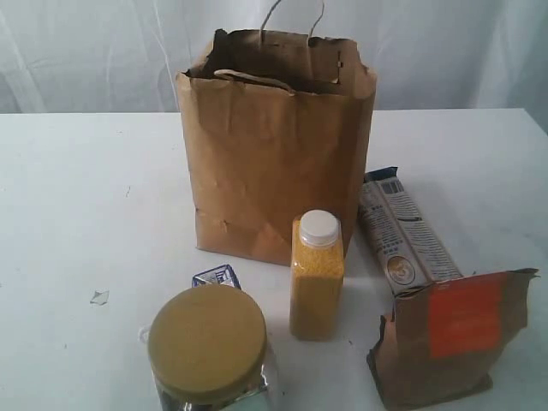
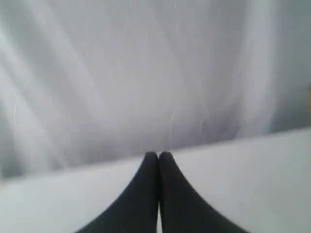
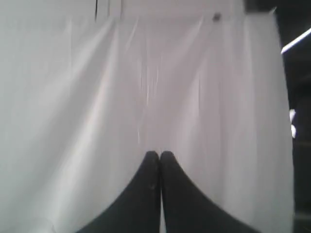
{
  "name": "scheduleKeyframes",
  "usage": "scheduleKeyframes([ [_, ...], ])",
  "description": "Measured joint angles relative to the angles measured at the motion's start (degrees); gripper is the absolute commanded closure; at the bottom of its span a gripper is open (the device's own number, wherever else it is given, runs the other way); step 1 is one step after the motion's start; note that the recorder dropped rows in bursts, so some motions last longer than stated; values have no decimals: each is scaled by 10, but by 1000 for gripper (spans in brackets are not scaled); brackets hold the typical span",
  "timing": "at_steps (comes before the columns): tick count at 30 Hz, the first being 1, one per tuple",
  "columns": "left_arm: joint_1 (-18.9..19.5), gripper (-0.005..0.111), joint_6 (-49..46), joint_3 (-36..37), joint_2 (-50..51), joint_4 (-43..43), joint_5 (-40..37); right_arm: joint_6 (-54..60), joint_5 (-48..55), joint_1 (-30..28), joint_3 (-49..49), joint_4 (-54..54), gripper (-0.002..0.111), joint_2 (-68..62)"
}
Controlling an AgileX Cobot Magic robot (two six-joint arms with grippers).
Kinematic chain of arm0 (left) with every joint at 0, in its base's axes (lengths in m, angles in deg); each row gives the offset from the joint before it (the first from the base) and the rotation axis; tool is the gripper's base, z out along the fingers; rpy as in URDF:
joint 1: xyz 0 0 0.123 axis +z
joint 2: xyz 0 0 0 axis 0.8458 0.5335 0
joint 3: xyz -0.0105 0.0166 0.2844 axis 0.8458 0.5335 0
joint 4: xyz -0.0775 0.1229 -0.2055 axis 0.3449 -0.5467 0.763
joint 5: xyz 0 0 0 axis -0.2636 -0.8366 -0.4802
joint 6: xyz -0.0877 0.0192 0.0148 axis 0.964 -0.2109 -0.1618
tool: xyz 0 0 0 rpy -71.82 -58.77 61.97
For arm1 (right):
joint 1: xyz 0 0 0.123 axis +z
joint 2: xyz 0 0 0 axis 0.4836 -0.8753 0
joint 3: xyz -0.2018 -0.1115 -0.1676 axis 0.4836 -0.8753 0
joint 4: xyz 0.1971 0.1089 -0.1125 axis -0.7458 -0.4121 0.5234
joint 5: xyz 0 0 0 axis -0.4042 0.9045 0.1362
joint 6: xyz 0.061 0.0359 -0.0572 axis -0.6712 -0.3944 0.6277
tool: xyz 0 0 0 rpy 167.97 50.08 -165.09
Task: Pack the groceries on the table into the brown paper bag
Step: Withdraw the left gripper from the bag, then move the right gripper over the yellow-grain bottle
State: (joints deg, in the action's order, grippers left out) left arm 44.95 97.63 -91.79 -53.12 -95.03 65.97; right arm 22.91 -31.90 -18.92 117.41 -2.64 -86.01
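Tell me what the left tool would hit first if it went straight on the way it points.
Probably the white curtain. The shut left tool points across the table toward it, and no grocery shows in that line in the left wrist view, though depth is hard to judge.

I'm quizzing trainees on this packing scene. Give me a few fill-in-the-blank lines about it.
The bottle of yellow grains has a ___ cap.
The brown pouch carries an ___ label.
The brown paper bag has its top ___.
The left gripper and right gripper are both ___.
Missing: white; orange; open; shut.
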Motion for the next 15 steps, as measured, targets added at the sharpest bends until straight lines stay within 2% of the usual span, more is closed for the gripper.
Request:
scheduleKeyframes([
  [1, 0, 107, 14, 14, 8, 3, -58, 70, 40, 0, 3, -7, 108, -34],
  [2, 0, 107, 55, 41, 22, 10, -142, 186, 101, 0, 2, -14, 108, -98],
  [4, 0, 107, 89, 70, 30, 12, -197, 302, 146, -3, 1, -15, 108, -177],
  [5, 0, 107, 93, 75, 30, 11, -199, 318, 148, -7, 1, -28, 108, -194],
  [7, 0, 107, 100, 76, 30, 6, -200, 331, 147, -29, 4, -154, 108, -226],
  [9, 0, 107, 128, 76, 30, 5, -255, 372, 137, -78, 9, -301, 108, -257],
  [11, 0, 107, 170, 80, 30, -18, -323, 430, 134, -121, 10, -338, 108, -288],
  [13, 0, 107, 198, 95, 15, -65, -349, 457, 137, -150, 10, -380, 108, -315],
  [15, 0, 107, 193, 106, -24, -74, -367, 465, 178, -159, 10, -417, 108, -319],
])
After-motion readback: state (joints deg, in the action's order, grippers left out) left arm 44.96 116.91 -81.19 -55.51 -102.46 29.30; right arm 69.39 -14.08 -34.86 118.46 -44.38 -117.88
